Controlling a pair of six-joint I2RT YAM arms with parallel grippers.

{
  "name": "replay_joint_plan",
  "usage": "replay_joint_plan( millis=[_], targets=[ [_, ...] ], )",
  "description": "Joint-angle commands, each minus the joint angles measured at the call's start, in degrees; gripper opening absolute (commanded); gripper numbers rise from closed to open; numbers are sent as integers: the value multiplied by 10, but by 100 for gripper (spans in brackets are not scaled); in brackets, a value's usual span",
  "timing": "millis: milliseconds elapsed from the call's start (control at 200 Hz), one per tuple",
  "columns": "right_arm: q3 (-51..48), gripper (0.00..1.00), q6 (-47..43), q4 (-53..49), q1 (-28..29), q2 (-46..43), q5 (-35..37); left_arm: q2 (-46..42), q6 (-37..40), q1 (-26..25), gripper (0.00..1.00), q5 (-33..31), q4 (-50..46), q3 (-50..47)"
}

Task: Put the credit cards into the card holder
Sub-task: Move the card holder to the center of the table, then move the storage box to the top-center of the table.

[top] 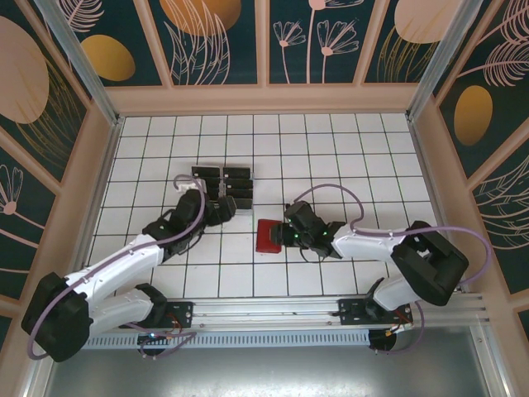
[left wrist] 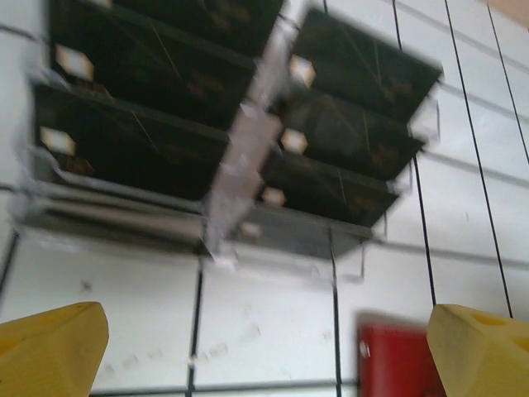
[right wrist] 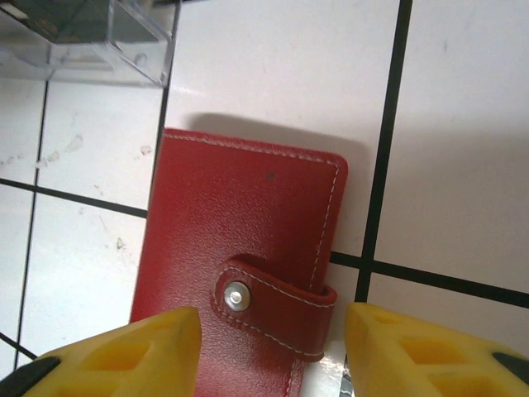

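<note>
No cards (left wrist: 140,141) are loaded yet: they are seen racked in the upper frame, the holder (right wrist: 240,248) lies snapped shut at centre under the half-open, empty right gripper (right wrist: 273,347), left gripper (left wrist: 264,356) wide.

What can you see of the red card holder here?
The card holder is a red, leather-looking wallet with pale edge stitching. It is closed, its closure tab wrapped over one edge and fastened by a silver snap. It lies flat on the white tiled table. The right end effector hangs open over its tab end; whether it touches is unclear.
</note>
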Motion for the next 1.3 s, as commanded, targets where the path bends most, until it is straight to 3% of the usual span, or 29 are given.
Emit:
replay_joint_plan(
  millis=[0, 180, 385, 560, 771, 1296],
  targets=[
    [16, 51, -11, -38, -1, -32, 38, 9, 40, 59, 99, -16, 1, 36],
    [36, 52, -29, -44, -13, -40, 40, 47, 77, 148, 99, 17, 36, 66],
    [110, 56, -72, -42, -15, 30, 48, 87, 97, 212, 99, 78, 126, 49],
    [189, 60, -103, -37, -14, 111, 60, 110, 107, 219, 99, 123, 219, 23],
    [264, 61, -118, -48, -3, 192, 81, 132, 88, 221, 99, 127, 283, -5],
    [299, 61, -116, -46, 3, 261, 103, 177, 63, 220, 99, 159, 399, -53]
  ],
)
